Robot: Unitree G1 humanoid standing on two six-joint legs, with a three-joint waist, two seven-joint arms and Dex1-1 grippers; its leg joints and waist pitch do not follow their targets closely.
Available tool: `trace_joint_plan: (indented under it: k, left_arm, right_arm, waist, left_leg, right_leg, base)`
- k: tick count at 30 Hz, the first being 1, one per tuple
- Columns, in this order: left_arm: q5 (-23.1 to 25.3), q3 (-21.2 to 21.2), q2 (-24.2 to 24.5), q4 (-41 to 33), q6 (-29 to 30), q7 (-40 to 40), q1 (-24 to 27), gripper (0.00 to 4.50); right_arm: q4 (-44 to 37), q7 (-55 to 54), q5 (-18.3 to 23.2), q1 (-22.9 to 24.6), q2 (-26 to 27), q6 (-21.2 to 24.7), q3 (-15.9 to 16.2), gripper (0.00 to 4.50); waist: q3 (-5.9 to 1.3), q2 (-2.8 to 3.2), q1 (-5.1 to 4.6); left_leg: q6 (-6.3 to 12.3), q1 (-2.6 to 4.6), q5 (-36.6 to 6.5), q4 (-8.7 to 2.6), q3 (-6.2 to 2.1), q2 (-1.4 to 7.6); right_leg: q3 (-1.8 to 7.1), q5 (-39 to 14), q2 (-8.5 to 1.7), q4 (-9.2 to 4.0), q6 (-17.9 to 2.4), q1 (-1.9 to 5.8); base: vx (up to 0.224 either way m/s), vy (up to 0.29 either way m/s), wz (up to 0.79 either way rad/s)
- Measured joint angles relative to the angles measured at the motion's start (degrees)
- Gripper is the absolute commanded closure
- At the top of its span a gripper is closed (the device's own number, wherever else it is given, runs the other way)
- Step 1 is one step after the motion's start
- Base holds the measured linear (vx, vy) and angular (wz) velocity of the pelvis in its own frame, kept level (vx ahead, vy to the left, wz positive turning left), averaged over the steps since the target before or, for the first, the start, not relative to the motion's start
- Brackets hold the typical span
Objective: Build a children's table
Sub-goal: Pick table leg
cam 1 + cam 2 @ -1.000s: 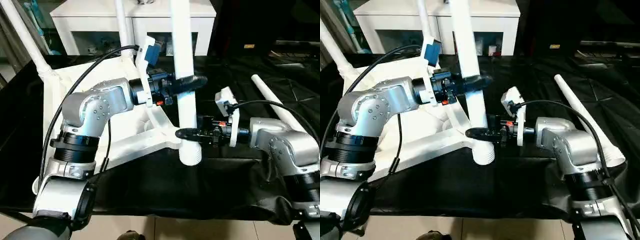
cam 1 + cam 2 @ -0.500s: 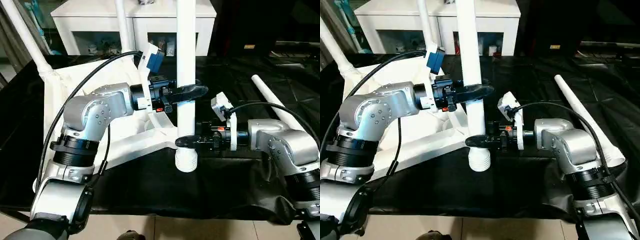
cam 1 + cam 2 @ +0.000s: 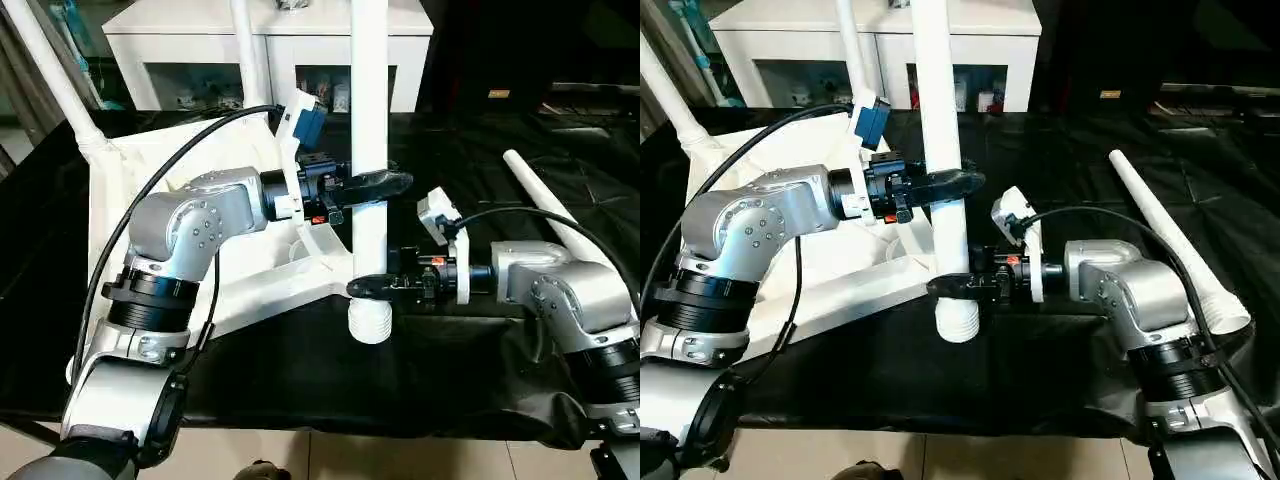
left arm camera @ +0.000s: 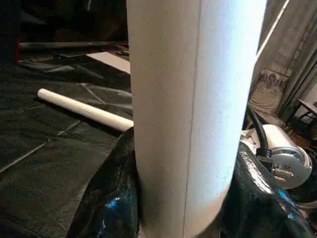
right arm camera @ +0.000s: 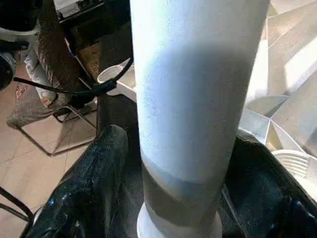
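The children's table top (image 3: 150,165) lies upside down on black cloth, with two white legs (image 3: 52,78) standing in its far corners. A third leg (image 3: 368,120) stands upright in the air. Its threaded end (image 3: 369,322) hangs just off the top's near corner, beside a round socket (image 3: 299,253). My left gripper (image 3: 385,183) is shut on this leg at mid height, its black fingers (image 4: 106,198) pressing on both sides. Lower down, my right gripper (image 3: 365,288) is open around the same leg (image 5: 198,74), just above the thread.
A loose white leg (image 3: 548,208) lies on the black cloth (image 3: 300,380) at the right. A white cabinet (image 3: 265,35) with glass-fronted compartments stands behind the table top. The cloth's front edge drops to a tiled floor (image 3: 330,462).
The held leg has gone from leaning to upright, and its threaded end has shifted slightly left and down. Both grippers moved with it and the left kept its hold.
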Motion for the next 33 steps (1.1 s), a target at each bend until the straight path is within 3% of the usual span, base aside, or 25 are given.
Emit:
trace_joint_plan:
  k: [13,14,24,33]
  left_arm:
    - [-0.01,0.01,-0.45,0.07,0.00,-0.28,-0.27,2.75]
    - [-0.01,0.01,-0.45,0.07,0.00,-0.34,-0.27,2.75]
    - [-0.17,0.04,-0.59,0.11,0.00,-0.61,-0.31,2.75]
    - [-0.16,0.15,-0.63,0.20,-0.02,-0.57,-0.32,2.75]
  right_arm:
    - [0.01,-0.04,-0.13,0.02,0.50,0.00,0.67,1.48]
    - [0.01,-0.04,-0.13,0.02,0.53,0.00,0.67,1.76]
    - [0.07,-0.19,-0.31,0.02,0.82,0.01,0.68,2.57]
    - [0.07,-0.19,-0.31,0.02,0.91,0.00,0.68,2.65]
  waist:
    - [-0.01,0.01,0.00]
    - [-0.01,0.01,0.00]
    - [-0.01,0.01,0.00]
    - [-0.01,0.01,0.01]
  left_leg:
    - [0.00,0.00,0.00,0.07,0.00,0.00]
    - [0.00,0.00,0.00,0.07,0.00,0.00]
    - [0.00,0.00,0.00,0.08,0.00,0.00]
    - [0.00,0.00,0.00,0.09,-0.01,0.00]
  right_leg:
    - [0.00,0.02,0.00,0.04,-0.03,0.01]
    - [0.00,0.02,0.00,0.04,-0.03,0.01]
    - [0.01,0.02,-0.01,0.05,-0.03,0.01]
    - [0.01,0.02,-0.01,0.06,-0.03,0.01]
  base:
    - [0.000,0.000,0.00]
    - [0.000,0.000,0.00]
    - [0.000,0.000,0.00]
    - [0.000,0.000,0.00]
